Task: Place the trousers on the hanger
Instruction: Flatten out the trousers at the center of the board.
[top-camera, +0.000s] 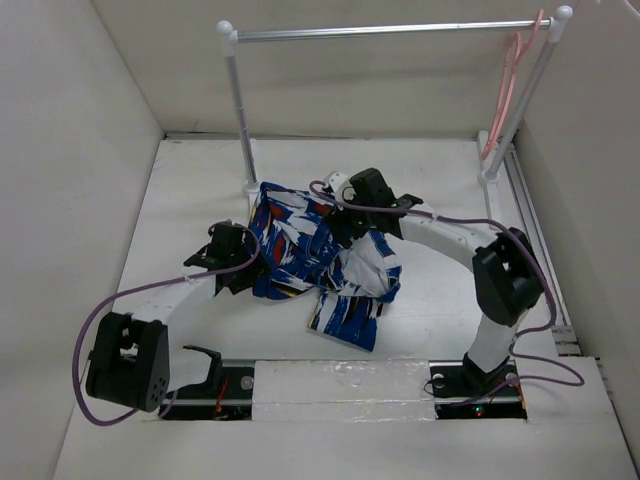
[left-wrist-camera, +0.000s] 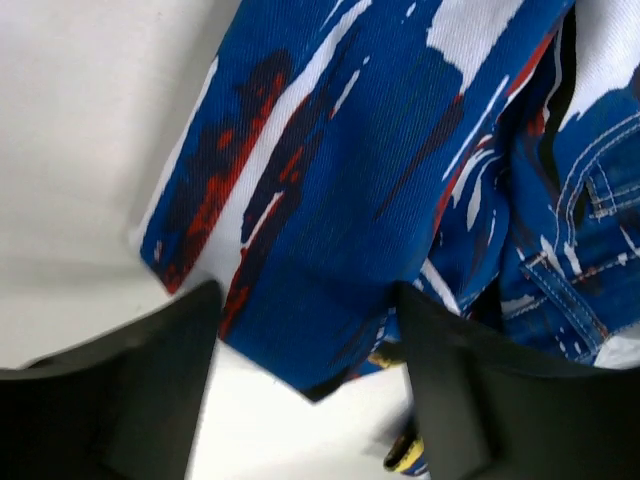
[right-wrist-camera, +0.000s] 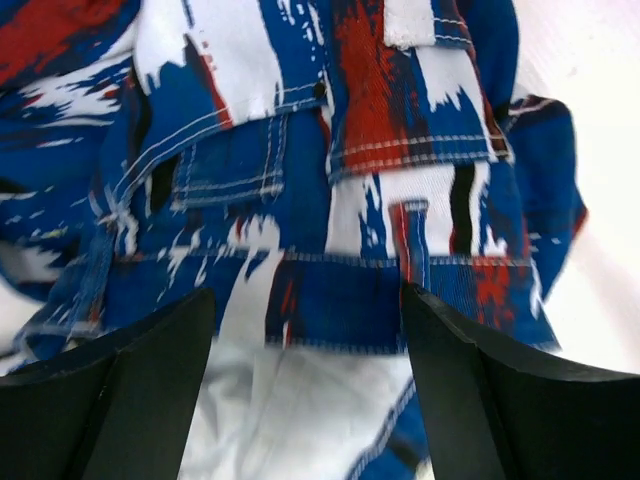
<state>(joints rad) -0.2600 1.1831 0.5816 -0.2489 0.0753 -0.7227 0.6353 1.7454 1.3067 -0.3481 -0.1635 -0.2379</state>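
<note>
- White table (top-camera: 200, 190) takes most of the top view, with pale walls on three sides.
- Silver metal rail (top-camera: 390, 30) stands across the far part of the table on two white posts, one at far left and one at far right.
- Blue trousers (top-camera: 300, 245), printed with white, red and black strokes, lie in a crumpled heap in the middle of the table, just in front of the foot of the left post. On the right side of the heap the pale inner side of the cloth is turned up. They are flat on the table and well apart from the hanger.
- Left arm (top-camera: 150, 300) reaches from its base to the left edge of the heap; right arm (top-camera: 450, 235) bends over to the far right part of the heap.
- Pink hanger (top-camera: 510, 85) hangs by its hook at the right end of the rail, close beside the right post. Nothing hangs on it.
- Left gripper (left-wrist-camera: 305, 300) has its two black fingers (left-wrist-camera: 150, 370) spread wide. A hem of one trouser leg lies between them, and they do not pinch it.
- Right gripper (right-wrist-camera: 305, 300) is also spread wide, just above the waistband with its belt loops and pocket seams. Its fingers (right-wrist-camera: 130, 390) grip no cloth.
</note>
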